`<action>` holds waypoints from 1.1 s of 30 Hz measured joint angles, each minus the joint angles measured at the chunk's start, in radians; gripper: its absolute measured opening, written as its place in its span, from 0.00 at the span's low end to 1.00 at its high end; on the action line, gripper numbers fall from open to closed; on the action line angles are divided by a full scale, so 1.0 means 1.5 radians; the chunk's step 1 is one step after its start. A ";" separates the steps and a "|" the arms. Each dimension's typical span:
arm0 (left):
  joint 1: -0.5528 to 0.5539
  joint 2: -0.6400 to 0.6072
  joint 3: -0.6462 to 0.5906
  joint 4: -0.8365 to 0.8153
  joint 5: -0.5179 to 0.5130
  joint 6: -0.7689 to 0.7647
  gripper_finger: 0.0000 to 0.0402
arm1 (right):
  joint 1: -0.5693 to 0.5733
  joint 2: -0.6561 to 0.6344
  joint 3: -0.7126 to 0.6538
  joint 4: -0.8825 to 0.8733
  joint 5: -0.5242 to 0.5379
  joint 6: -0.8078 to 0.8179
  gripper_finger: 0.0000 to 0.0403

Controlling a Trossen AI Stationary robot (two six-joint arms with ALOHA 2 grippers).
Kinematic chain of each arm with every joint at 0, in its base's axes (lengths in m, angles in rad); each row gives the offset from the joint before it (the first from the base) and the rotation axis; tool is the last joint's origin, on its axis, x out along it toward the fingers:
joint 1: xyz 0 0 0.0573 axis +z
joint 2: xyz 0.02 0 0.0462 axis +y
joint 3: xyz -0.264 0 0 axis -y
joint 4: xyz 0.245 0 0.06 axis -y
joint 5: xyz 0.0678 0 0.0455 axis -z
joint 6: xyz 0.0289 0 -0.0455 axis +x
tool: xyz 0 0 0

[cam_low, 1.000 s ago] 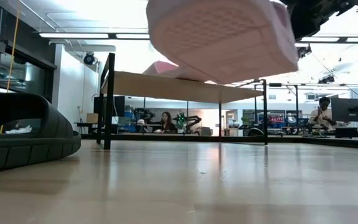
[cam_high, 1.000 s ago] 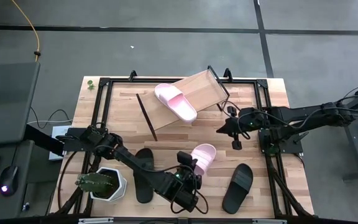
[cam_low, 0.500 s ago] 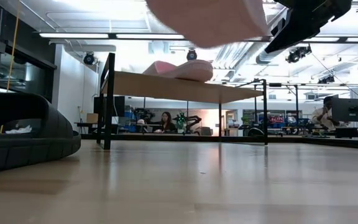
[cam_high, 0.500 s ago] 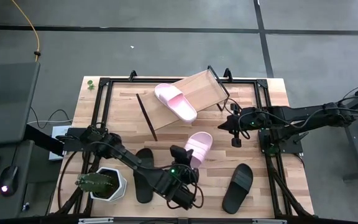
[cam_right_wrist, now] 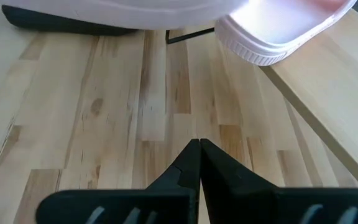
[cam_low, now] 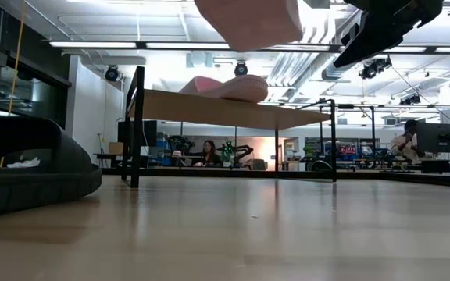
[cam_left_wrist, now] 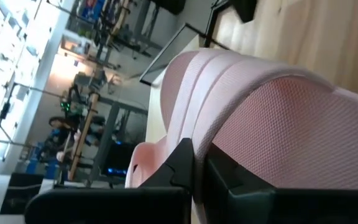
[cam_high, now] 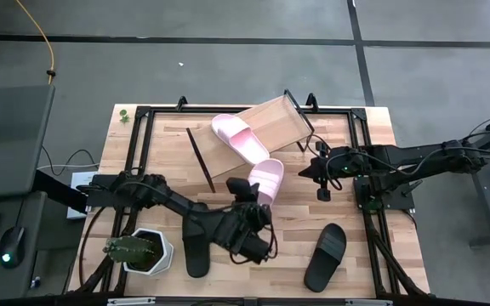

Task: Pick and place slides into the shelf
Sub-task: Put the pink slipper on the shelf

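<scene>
Left gripper (cam_high: 247,189) grips one pink slide (cam_high: 266,179) (two pink, two black).

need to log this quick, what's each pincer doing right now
Left pincer: closed on the pink slide, carried above the table near the shelf.
Right pincer: closed, holding nothing, hanging beside the shelf.

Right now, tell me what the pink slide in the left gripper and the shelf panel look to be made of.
Pink slide: probably soft foam or rubber, matte; its surface shows a fine moulded dot texture.
Shelf panel: light wood by its look, smooth and pale, on thin black metal ends.
Left gripper: shut on the slide.
</scene>
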 joint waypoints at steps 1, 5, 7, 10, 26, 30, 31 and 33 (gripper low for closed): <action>0.006 0.000 0.000 0.000 0.002 0.000 0.00 | 0.000 0.000 0.000 0.000 0.000 0.000 0.00; 0.028 -0.003 -0.001 0.000 0.002 0.004 0.00 | 0.000 0.000 0.000 -0.002 0.000 0.001 0.00; 0.039 -0.006 -0.001 0.000 -0.001 -0.003 0.00 | 0.000 0.000 0.000 -0.008 0.000 0.006 0.00; 0.054 -0.011 -0.001 0.000 0.000 -0.013 0.00 | 0.000 0.000 0.000 -0.014 0.000 0.010 0.00; 0.080 -0.020 -0.001 0.001 -0.059 0.039 0.00 | 0.000 0.000 0.000 -0.017 0.000 0.022 0.00; 0.081 -0.039 -0.001 0.001 -0.074 0.049 0.00 | 0.001 0.000 0.000 0.022 -0.038 -0.007 0.00; 0.081 -0.047 -0.001 0.000 -0.077 0.050 0.00 | 0.005 0.000 0.000 0.030 -0.054 -0.017 0.00; 0.081 -0.061 0.003 0.001 -0.077 0.049 0.00 | 0.019 0.001 0.000 0.036 -0.078 -0.043 0.00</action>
